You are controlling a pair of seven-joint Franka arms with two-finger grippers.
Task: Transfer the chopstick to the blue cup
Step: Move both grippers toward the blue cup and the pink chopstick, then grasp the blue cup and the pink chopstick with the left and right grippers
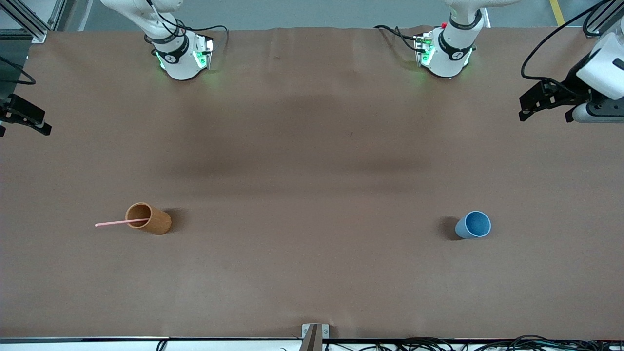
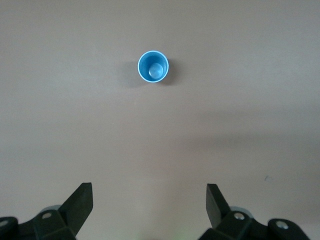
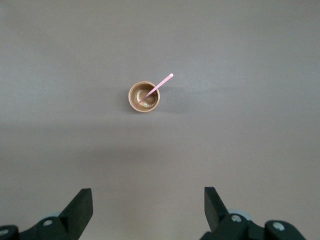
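Note:
The pale-pink chopstick (image 1: 114, 223) (image 3: 162, 83) stands slanted in the orange-brown cup (image 1: 153, 220) (image 3: 144, 96), its free end sticking out toward the right arm's end of the table. The blue cup (image 1: 474, 224) (image 2: 153, 67) stands upright and empty toward the left arm's end. My right gripper (image 1: 24, 127) (image 3: 148, 195) hangs open high over the table's right-arm end, apart from the orange-brown cup. My left gripper (image 1: 546, 117) (image 2: 149, 192) hangs open high over the left-arm end, apart from the blue cup. Nothing is between either pair of fingers.
A brown cloth (image 1: 312, 170) covers the whole table. Both arm bases (image 1: 183, 53) (image 1: 446, 51) stand at the edge farthest from the front camera. A small metal bracket (image 1: 315, 334) and cables (image 1: 438, 343) sit at the nearest edge.

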